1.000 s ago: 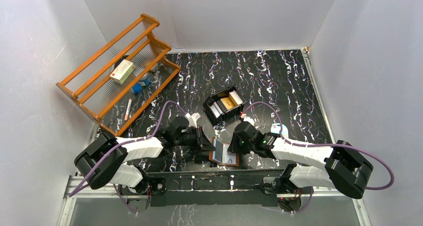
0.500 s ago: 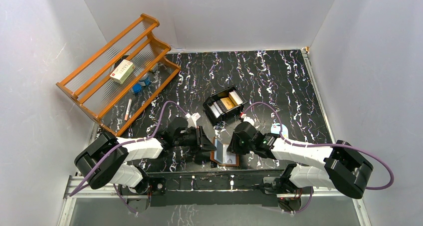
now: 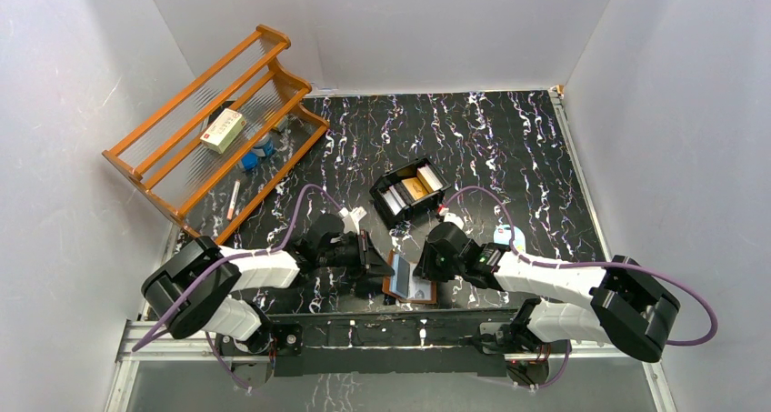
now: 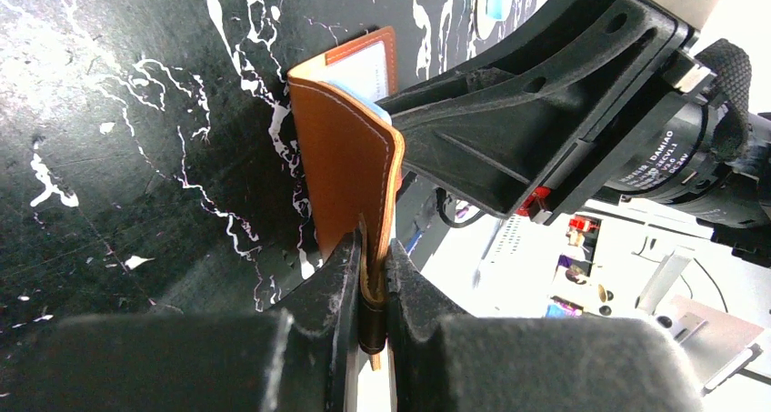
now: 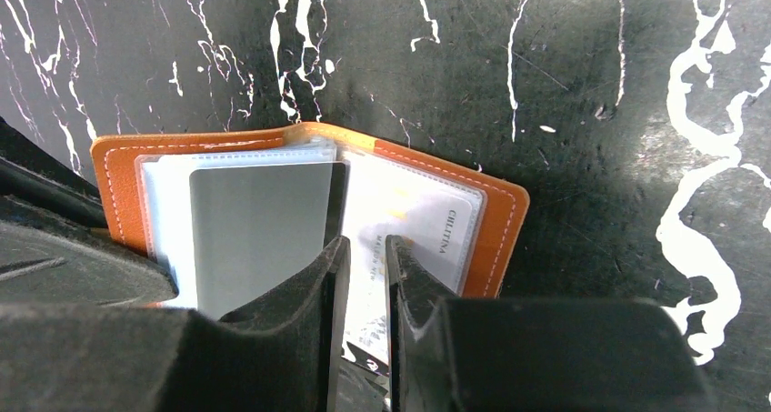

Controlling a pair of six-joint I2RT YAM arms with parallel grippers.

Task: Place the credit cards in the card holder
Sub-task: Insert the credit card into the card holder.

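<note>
L gripper (image 4: 373, 256) is clamped on the edge of the card holder (image 4: 350, 157), standing its leather cover up. The holder sits open on the table (image 3: 509, 148) near the front edge, btwn both arms. R gripper (image 5: 366, 253) hovers over the clear sleeves w/ jaws narrowly apart — can't tell if it pinches anything. Grey card (image 5: 259, 226) lies at the left sleeve.

Handling, prob.: the leather is soft, light and floppy, so it slides unless pinned. Cards are stiff, thin and slick — best taken by a short edge.

Room is tight: grippers close together, table edge near, black tray (image 3: 407, 192) just beyond.
</note>
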